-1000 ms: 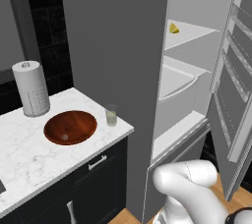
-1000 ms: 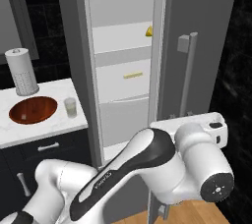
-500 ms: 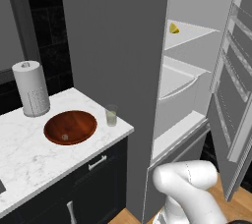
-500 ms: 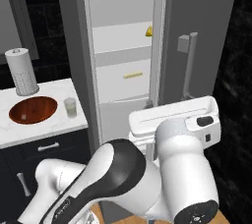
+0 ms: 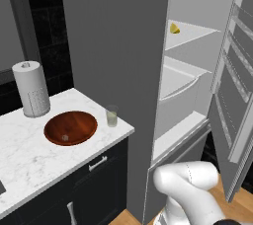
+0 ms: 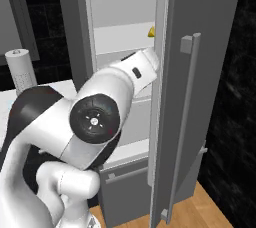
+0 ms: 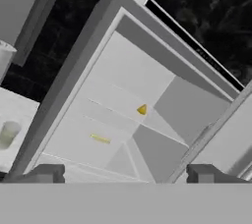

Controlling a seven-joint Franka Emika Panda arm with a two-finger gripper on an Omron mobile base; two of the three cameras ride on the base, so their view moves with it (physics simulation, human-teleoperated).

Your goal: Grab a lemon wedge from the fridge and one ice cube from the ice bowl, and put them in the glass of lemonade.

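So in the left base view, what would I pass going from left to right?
Paper-towel roll → ice bowl → glass of lemonade → lemon wedge on a shelf of the fridge, whose door stands open.

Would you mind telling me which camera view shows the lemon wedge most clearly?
The left base view: the lemon wedge sits unobstructed on the fridge's upper shelf. In the right base view it peeks from behind the door edge; in the hand view it is small and tilted.

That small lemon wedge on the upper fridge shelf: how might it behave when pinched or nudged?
The lemon wedge is tiny and probably light, so a nudge may slide it along the smooth pale shelf. Its tapered faces could slip between the fingers. Its flat side seems unlikely to roll.
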